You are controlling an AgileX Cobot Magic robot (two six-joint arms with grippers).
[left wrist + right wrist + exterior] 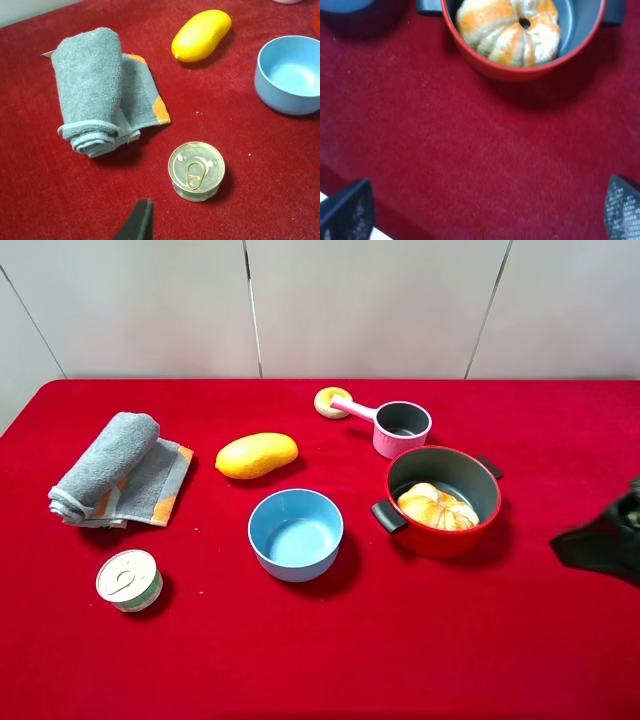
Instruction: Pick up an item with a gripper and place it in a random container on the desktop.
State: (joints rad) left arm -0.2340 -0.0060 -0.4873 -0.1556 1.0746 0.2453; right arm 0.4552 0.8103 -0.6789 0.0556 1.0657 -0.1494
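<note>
Ridged golden-orange bun (438, 508) inside round red pot (441, 537), grey interior; fuzzy red cloth desk (420, 640). Right gripper (490, 215) fingers wide, empty; left gripper (136, 222) spread unclear.

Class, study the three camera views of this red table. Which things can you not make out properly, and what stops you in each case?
- Left gripper: left wrist view, only one dark fingertip shows; the edge cuts the rest.
- Red pot: right wrist view, far rim and handles cropped.
- Ridged bun: high view, underside hidden by pot wall.
- Can: label too small.
</note>
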